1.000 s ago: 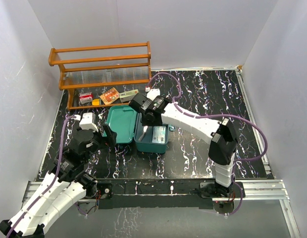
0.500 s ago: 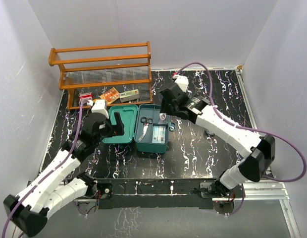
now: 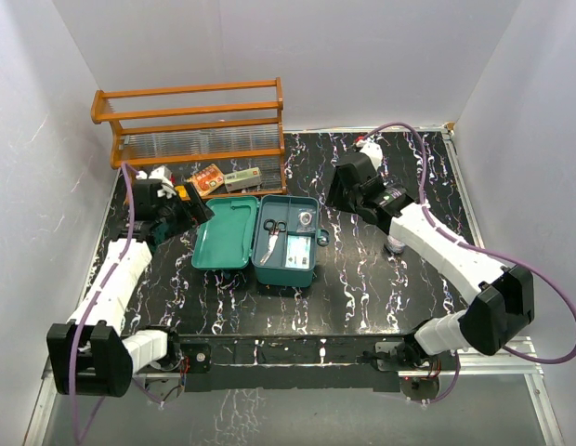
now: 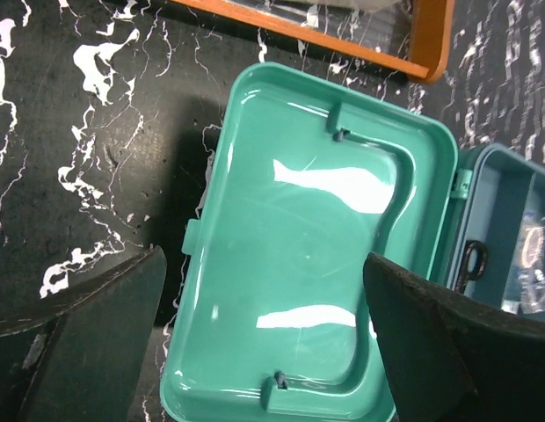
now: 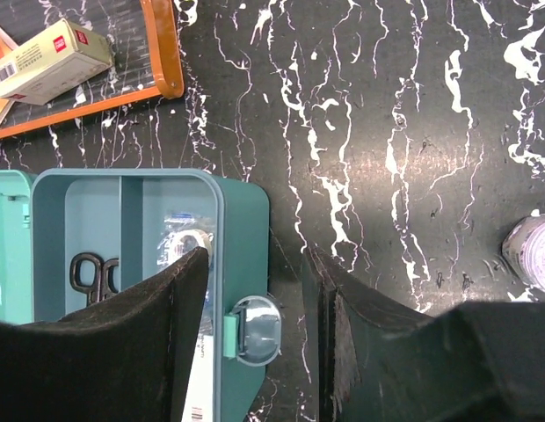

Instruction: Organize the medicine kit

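Observation:
The medicine kit (image 3: 290, 255) lies open mid-table, its lid (image 3: 223, 237) flat to the left. The base holds scissors (image 3: 274, 226), a tape roll (image 3: 307, 219) and a white packet (image 3: 297, 249). My left gripper (image 3: 193, 210) is open and empty, left of the lid; in the left wrist view the lid (image 4: 316, 246) shows between and beyond its fingers (image 4: 88, 343). My right gripper (image 3: 336, 192) is open and empty, off the kit's far right corner. In the right wrist view (image 5: 255, 334) its jaws straddle the kit's wall (image 5: 246, 229) and latch (image 5: 255, 330).
A wooden rack (image 3: 190, 130) stands at the back left, with an orange pack (image 3: 206, 178) and a beige box (image 3: 242, 176) on its bottom shelf. A small white roll (image 3: 397, 244) stands right of the kit and also shows in the right wrist view (image 5: 532, 255).
My right gripper has pulled back from over the kit to its far right, leaving the tape roll in the base. My left arm has moved back toward the rack.

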Action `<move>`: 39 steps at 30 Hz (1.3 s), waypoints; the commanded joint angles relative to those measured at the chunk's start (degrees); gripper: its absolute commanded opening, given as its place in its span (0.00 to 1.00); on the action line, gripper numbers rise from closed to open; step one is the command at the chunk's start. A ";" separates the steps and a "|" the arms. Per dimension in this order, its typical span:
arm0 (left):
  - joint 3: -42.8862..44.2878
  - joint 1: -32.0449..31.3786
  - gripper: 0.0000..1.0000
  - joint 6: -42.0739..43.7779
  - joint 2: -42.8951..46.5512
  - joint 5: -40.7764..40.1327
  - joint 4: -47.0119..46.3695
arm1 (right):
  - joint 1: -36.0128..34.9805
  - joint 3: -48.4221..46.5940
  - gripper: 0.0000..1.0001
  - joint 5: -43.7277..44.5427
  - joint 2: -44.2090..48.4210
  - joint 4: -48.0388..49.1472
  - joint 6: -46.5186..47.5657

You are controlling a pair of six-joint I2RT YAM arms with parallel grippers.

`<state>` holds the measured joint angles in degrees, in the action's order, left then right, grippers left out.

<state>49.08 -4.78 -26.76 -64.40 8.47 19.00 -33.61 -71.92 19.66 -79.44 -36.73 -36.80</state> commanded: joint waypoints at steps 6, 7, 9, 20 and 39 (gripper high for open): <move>-6.39 12.74 0.99 -4.10 -4.14 25.48 -11.45 | 2.97 0.34 0.45 -6.08 -0.60 8.58 3.05; -7.58 13.53 0.99 -5.36 -4.58 27.67 -13.75 | 3.07 0.34 0.45 -6.14 -0.60 8.71 3.31; -9.38 13.91 0.99 -8.02 -5.87 32.09 -18.37 | 3.31 0.44 0.45 -6.33 -0.42 8.90 3.57; -14.64 14.84 0.99 -13.48 -15.37 41.22 -31.79 | 3.81 2.02 0.46 -7.16 1.60 10.54 3.75; -6.97 15.48 0.97 -10.45 -7.98 49.69 -23.42 | 3.99 3.02 0.46 -5.06 2.33 10.96 2.80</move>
<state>38.72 10.72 -38.87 -76.47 54.70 -8.91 -29.87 -69.45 12.53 -79.11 -29.28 -33.91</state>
